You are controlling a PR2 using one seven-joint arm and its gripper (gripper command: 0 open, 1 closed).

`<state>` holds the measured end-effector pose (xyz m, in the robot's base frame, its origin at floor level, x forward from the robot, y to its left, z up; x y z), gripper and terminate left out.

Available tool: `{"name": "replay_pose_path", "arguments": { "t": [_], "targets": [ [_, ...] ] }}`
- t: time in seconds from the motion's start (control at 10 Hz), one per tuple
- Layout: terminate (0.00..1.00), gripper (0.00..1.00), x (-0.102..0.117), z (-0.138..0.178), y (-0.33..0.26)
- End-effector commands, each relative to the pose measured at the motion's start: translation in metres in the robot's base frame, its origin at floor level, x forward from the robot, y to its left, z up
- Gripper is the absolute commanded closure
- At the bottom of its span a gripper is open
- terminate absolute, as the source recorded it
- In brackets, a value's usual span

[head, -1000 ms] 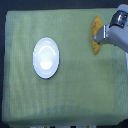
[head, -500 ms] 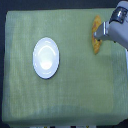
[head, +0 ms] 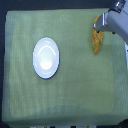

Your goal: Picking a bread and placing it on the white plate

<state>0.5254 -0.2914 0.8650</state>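
The bread [head: 96,41], an elongated golden-orange piece, lies on the green cloth near the exterior view's right edge, pointing up and down the frame. My gripper [head: 99,23] is grey-white and reaches in from the upper right corner. Its tip sits over the bread's upper end and hides it. The picture is too coarse to show whether the fingers are open or shut, or whether they touch the bread. The white plate [head: 37,58] is oval and glossy and rests left of centre with nothing on it, well apart from the bread and gripper.
A green woven cloth [head: 75,95] covers the table. Dark floor borders the cloth on the left and top. The arm's body [head: 117,22] fills the upper right corner.
The arm has drifted toward the top of the view, so more of the bread shows below it. Bread and plate have not moved.
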Motion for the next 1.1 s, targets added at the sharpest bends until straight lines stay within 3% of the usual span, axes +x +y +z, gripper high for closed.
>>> {"name": "replay_pose_path", "arguments": {
  "t": [0.0,0.5,1.0],
  "targets": [
    [0.0,0.0,0.05,-0.048,-0.002],
    [0.0,0.0,0.073,-0.08,0.004],
    [0.0,0.0,0.059,-0.115,0.012]
  ]
}}
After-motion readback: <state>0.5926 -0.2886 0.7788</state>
